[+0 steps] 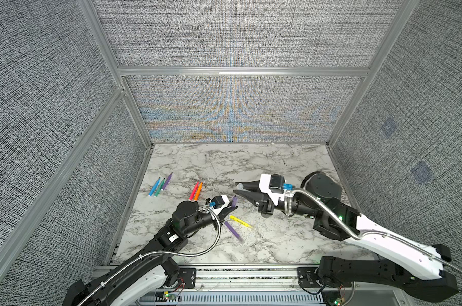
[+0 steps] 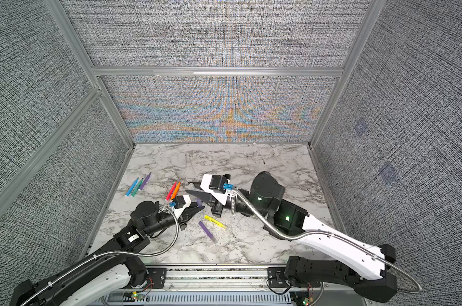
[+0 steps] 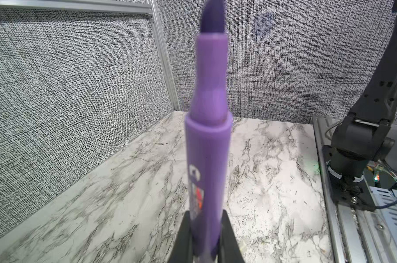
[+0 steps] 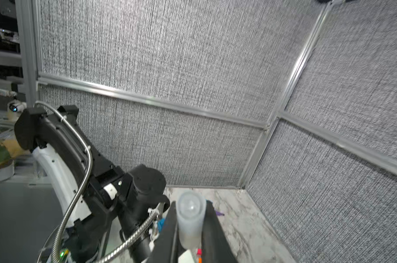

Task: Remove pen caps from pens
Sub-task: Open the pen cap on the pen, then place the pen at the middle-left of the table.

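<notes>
With the marble table (image 1: 277,238) read as a clock face in a top view, three pens (image 1: 159,186), blue, teal and purple, lie together at about 9 o'clock near the edge, dark tips showing. A red and orange pair (image 1: 195,191) lies closer to the centre, tips also bare. Next comes the left gripper (image 1: 232,208), clenched on the barrel of a purple pen (image 3: 207,159) whose dark tip stands exposed. At its 5 o'clock a yellow pen (image 1: 241,222) and a second purple pen (image 1: 232,230) lie on the marble, both seemingly not yet uncapped. At the left gripper's 1 o'clock, the right gripper (image 4: 190,230) grasps a loose clear cap (image 4: 190,214), apart from the pen. This looks like the end of one uncapping. Next, each arm should set its piece down, then go for the yellow pen.
</notes>
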You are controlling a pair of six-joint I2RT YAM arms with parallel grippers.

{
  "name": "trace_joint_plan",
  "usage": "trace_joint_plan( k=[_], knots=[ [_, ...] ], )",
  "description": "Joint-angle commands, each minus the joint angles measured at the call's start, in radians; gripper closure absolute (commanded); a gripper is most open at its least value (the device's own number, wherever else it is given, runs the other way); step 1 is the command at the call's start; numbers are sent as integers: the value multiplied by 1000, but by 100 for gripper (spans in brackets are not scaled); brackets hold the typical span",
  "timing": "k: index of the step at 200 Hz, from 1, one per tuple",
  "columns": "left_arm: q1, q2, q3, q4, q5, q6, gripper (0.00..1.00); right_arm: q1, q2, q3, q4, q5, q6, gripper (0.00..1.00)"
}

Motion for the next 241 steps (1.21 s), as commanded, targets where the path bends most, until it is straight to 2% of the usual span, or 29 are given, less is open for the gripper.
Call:
trace_joint_plan(
  k=[1,19,32,47,65,106,142,173,199,241],
  knots=[
    [7,0,12,0,-33,-11,100,1,-21,-4,88,61,33,100],
    [30,-38,24,-49,-158,-49,100,1,-42,5,22,213,33,100],
    [76,-48,70,-156,-293,-117,100,0,-46,21,-84,381,27,100],
    [171,-18,139,-320,-407,-187,100,-8,-27,50,-249,563,20,100],
    [287,59,200,-448,-446,-207,100,-34,3,51,-420,695,50,100],
    [418,323,331,-593,-648,-161,100,-88,-37,-82,-509,697,140,100],
    [452,538,416,-639,-822,-103,100,-119,-70,-187,-479,664,179,100],
    [465,655,455,-642,-859,-86,98,-146,-61,-259,-456,668,198,100],
    [484,710,475,-653,-891,-84,93,-174,-28,-274,-465,693,210,100],
    [510,780,499,-680,-906,-97,81,-215,31,-293,-470,660,223,100]
  ],
)
